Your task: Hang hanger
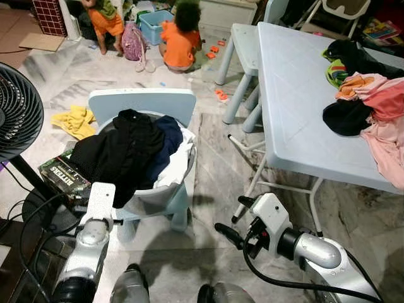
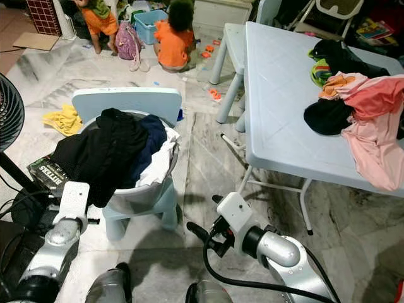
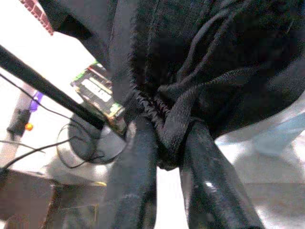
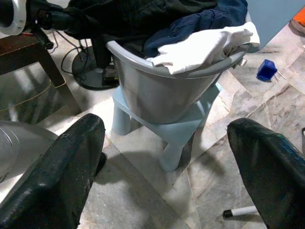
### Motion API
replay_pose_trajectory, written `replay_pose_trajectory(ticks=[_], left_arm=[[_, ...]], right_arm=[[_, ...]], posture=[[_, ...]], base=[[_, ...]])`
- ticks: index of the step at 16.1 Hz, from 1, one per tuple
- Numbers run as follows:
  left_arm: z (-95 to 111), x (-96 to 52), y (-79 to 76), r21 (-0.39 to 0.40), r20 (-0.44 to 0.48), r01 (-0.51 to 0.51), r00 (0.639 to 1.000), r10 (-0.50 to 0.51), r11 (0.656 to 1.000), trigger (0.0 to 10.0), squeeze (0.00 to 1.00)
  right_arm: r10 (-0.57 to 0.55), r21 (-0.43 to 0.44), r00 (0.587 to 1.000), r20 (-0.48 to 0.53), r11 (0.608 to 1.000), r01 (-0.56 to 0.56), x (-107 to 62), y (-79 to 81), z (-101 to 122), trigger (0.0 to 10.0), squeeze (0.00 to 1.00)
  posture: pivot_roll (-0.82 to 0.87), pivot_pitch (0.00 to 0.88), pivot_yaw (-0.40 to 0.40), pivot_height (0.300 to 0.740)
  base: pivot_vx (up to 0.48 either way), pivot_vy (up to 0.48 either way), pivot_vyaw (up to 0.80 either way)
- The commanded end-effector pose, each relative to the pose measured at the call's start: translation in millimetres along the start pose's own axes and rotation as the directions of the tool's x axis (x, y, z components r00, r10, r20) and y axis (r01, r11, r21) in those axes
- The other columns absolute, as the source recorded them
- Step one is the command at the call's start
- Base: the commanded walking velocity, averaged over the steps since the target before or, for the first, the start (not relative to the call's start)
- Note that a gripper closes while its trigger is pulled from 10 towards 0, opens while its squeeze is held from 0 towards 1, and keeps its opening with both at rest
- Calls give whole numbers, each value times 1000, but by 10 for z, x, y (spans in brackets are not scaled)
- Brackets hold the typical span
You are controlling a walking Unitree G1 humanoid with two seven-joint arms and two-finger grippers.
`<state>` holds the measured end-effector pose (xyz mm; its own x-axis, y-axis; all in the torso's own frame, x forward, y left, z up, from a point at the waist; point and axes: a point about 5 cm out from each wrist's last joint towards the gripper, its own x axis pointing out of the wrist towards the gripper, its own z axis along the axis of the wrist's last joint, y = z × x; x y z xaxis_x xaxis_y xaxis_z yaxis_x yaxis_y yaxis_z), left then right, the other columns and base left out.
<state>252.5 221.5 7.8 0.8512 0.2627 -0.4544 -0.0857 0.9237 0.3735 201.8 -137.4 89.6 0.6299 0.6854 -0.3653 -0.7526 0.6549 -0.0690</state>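
left wrist view has the left end effector (image 3: 164,157) clamped on a fold of the black garment (image 1: 120,154) heaped in the grey basket (image 4: 157,90) on a pale blue chair (image 1: 142,101). right end effector (image 4: 167,167) hangs apart above the floor, beside the surface (image 1: 297,95).

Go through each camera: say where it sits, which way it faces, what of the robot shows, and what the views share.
Left eye view: on the head, looking forward and down at the grey basin of clothes on a pale blue chair; both silver arms show.
Right eye view: its stereo twin, same scene.
Left wrist view: looks along the left end effector, shut on the black garment.
Right wrist view: looks along the open right end effector toward the basin.
All share the basin's laundry.
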Motion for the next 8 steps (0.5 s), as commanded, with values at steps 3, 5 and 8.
replay_pose_trajectory(ticks=[3, 5, 8], left_arm=[[-32, -68, -64, 218, 63, 7, 998, -21, 976, 10000, 1000], [-114, -76, -53, 273, 55, 26, 998, -43, 962, 10000, 1000], [-173, -123, -30, 334, 62, 5, 998, -28, 943, 10000, 1000]], right_arm=[[-13, -12, 1000, -10, 1000, 13, 11, -50, -22, 10000, 0], [-10, -16, 1000, -2, 1000, 10, 30, -46, -11, 10000, 0], [-8, -21, 1000, 1, 1000, 8, 44, -50, -11, 10000, 0]], posture=[[-102, 105, -158, 740], [-99, 103, -159, 740], [-96, 101, -158, 740]], base=[[0, 0, 0], [0, 0, 0], [0, 0, 0]])
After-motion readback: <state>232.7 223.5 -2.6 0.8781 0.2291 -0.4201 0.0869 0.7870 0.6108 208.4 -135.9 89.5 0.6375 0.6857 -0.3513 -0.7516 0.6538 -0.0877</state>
